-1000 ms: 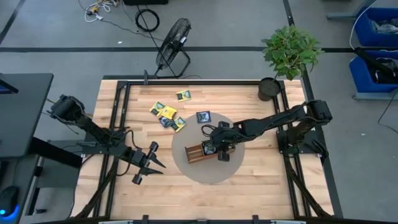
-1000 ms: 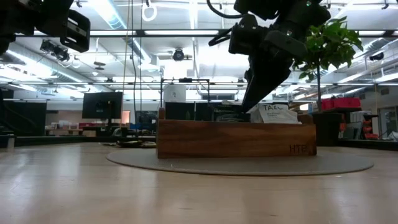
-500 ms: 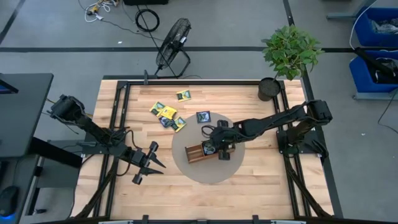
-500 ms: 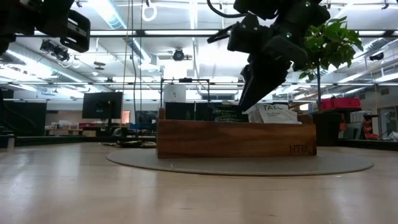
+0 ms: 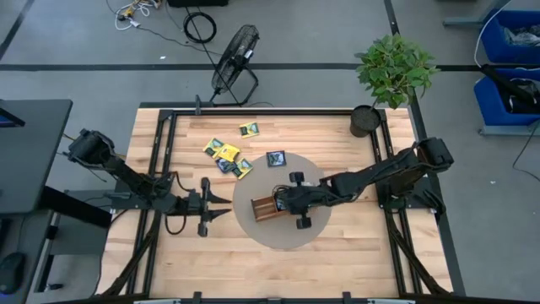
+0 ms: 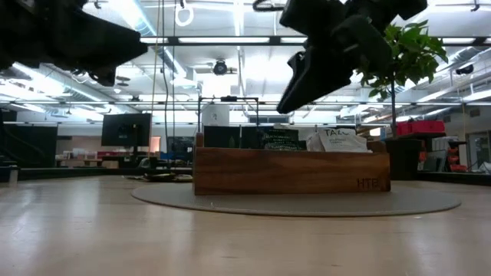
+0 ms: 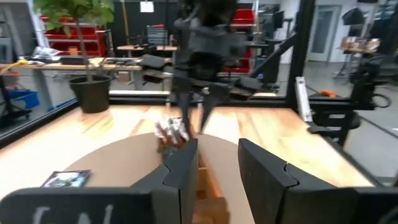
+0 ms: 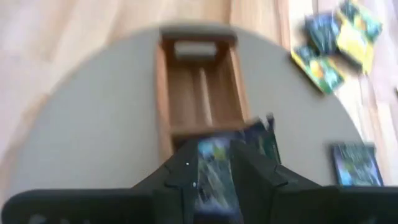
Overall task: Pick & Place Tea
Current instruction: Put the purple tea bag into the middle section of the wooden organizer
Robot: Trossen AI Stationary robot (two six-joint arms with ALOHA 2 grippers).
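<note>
A pale wooden table [image 5: 337, 253] is filling the middle of the high view, ringed by a black frame; a round grey mat [image 5: 253, 232] is lying at its centre, and a brown wooden tray [image 5: 263, 208] is resting on the mat, slightly left of the mat's centre; in the low view the tray [image 6: 291, 170] is standing in the middle of the frame with tea sachets [image 6: 336, 140] poking up above its right half.

The right arm is reaching in from the right edge of the high view, its right tool [image 5: 285, 201] hanging over the tray's right end; in its wrist view the fingers are standing part open and empty above the tray, a dark blue tea sachet [image 8: 214, 169] lying in it below them.

The left arm is waiting at the left of the high view, its left tool [image 5: 221, 210] pointing toward the mat from just beyond its left edge; the wrist view shows its fingers [image 7: 185, 167] standing apart with nothing between them.

Loose tea [image 5: 226, 155] is lying in a small cluster on the table, upper left of the mat; one dark sachet [image 5: 276, 158] is sitting alone on the mat, at its top edge.
</note>
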